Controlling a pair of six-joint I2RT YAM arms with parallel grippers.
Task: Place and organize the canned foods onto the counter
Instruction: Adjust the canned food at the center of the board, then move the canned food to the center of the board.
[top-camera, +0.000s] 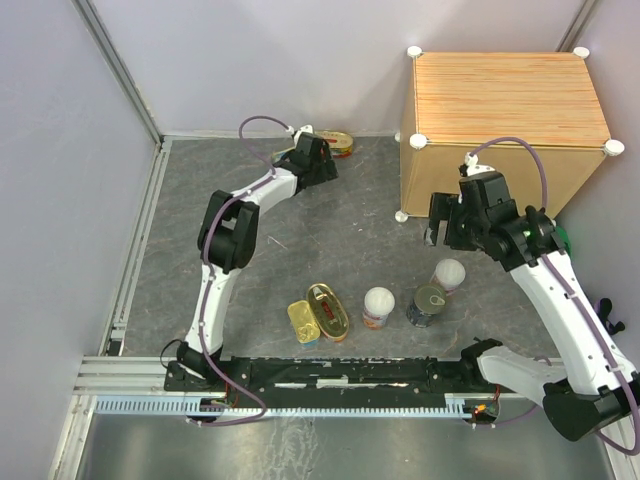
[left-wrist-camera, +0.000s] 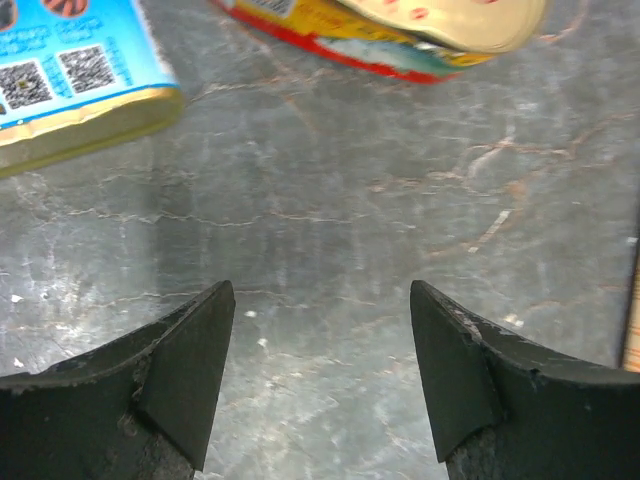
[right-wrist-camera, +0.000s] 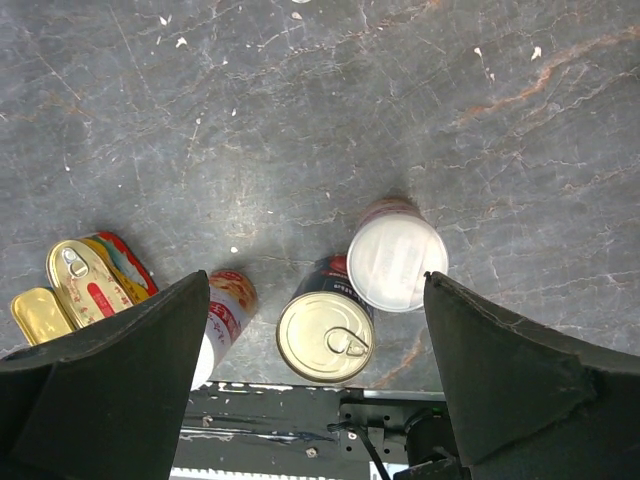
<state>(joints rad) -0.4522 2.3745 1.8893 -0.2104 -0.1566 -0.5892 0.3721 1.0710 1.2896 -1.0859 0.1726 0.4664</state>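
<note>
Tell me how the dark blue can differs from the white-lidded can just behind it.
The dark blue can has a gold lid with a pull ring; the white-lidded can has a plain white top. The blue can's side is dark, the white-lidded one's reddish. Both stand upright on the grey table.

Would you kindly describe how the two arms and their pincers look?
Both arms, the left arm and the right arm, have white links and black joints, and a thin purple cable runs along each. A green part shows by the right wrist. The left pincer and the right pincer have matte black, wedge-shaped fingers with scuffed edges.
</note>
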